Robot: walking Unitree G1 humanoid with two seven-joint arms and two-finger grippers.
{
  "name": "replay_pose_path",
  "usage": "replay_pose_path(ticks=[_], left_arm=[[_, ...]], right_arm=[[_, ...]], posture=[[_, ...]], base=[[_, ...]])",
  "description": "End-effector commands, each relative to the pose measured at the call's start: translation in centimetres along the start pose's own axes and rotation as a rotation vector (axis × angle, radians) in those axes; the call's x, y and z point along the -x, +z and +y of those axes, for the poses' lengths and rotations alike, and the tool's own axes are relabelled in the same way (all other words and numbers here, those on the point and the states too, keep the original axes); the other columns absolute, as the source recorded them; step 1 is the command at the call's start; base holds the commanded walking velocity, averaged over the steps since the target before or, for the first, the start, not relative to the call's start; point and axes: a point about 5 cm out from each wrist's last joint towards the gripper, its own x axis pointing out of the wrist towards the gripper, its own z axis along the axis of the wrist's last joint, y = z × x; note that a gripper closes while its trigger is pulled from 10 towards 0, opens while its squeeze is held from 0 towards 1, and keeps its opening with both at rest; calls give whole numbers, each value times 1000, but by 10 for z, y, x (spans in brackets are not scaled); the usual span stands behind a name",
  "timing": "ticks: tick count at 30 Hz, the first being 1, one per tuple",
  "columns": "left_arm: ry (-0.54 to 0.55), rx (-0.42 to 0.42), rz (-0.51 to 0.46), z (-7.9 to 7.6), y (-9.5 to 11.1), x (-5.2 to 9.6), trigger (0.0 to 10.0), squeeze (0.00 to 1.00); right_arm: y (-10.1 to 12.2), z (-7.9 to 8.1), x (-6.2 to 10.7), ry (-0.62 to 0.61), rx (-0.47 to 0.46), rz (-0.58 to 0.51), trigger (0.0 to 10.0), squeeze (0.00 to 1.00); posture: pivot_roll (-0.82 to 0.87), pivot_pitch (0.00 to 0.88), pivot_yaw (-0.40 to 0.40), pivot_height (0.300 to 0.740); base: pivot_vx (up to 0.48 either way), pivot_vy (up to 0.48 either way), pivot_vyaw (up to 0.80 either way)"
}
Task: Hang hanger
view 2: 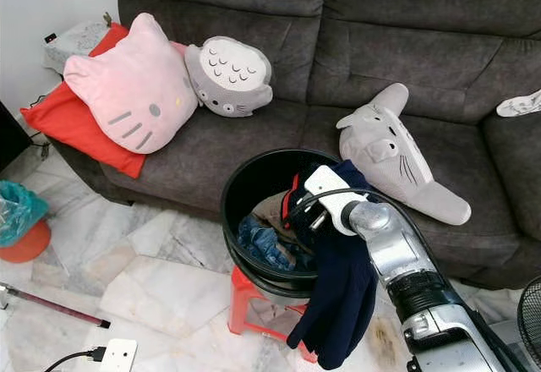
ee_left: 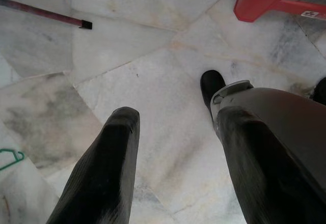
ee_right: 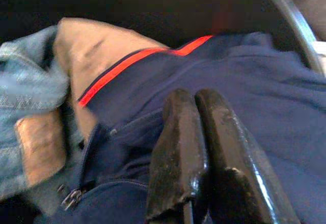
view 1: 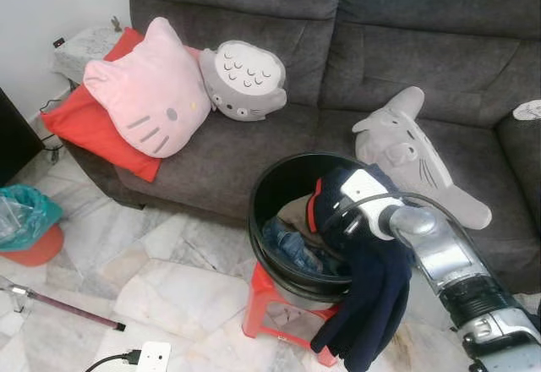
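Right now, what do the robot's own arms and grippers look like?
The right arm is a shiny silver tube with a black ribbed collar lower down, a white block at the wrist and a thin black cable looping over it. The right gripper has two long, glossy black fingers with rounded, scuffed tips. The left gripper has matte black fingers, ridged along their inner faces.

A glossy black plastic bucket (view 1: pixel 279 188) sits on a smooth red plastic stool (view 1: pixel 264 303), holding soft navy knit cloth (ee_right: pixel 239 81), faded blue denim (ee_right: pixel 20 81) and a tan leather-look patch (ee_right: pixel 39 147). The sofa (view 1: pixel 397 59) is matt grey suede-like fabric, and the floor (ee_left: pixel 153 96) is polished, veined marble. The robot's arm (view 1: pixel 444 258) is shiny brushed metal; its fingers (ee_right: pixel 178 158) look like worn, slightly glossy black rubber.
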Motion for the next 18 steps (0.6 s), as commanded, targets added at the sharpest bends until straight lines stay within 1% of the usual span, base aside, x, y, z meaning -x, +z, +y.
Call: replay_pose_path(ticks=[1, 3, 4, 5, 7, 8, 9, 11, 14, 16, 18], left_arm=[[0, -11, 24, 0, -6, 1, 10000, 0], [1, -13, 24, 0, -6, 1, 10000, 0], [2, -15, 23, 0, -6, 1, 10000, 0], [2, -15, 23, 0, -6, 1, 10000, 0], [3, -17, 23, 1, -6, 1, 10000, 0], [3, -17, 23, 1, -6, 1, 10000, 0], [3, -19, 23, 1, -6, 1, 10000, 0], [4, -19, 22, 1, -6, 1, 10000, 0], [4, -20, 22, 1, -6, 1, 10000, 0], [4, -21, 22, 1, -6, 1, 10000, 0], [5, -21, 22, 1, -6, 1, 10000, 0]], right_arm=[[9, -5, 7, -69, -62, -93, 10000, 0], [12, -8, 12, -127, -99, -148, 10000, 0], [12, -11, 16, -186, -145, -182, 10000, 0], [12, -11, 16, -186, -145, -182, 10000, 0], [11, -10, 24, -231, -205, -234, 10000, 0], [11, -10, 24, -231, -205, -234, 10000, 0], [10, -5, 26, -226, -240, -246, 10000, 0], [7, 0, 27, -206, -254, -239, 10000, 0], [-5, 10, 26, -196, -274, -175, 10000, 0], [-9, 13, 25, -188, -278, -162, 10000, 0], [-9, 14, 24, -173, -303, -165, 10000, 0]], posture=[[-87, 81, 15, 740], [-88, 82, 16, 740], [-90, 82, 16, 740], [-90, 82, 16, 740], [-92, 82, 17, 740], [-92, 82, 17, 740], [-92, 82, 17, 740], [-91, 80, 17, 740], [-90, 78, 18, 740], [-88, 78, 20, 740], [-89, 77, 20, 740]], base=[[0, 0, 0], [0, 0, 0], [0, 0, 0], [0, 0, 0], [0, 0, 0], [0, 0, 0], [0, 0, 0], [0, 0, 0], [0, 0, 0], [0, 0, 0], [0, 0, 0]])
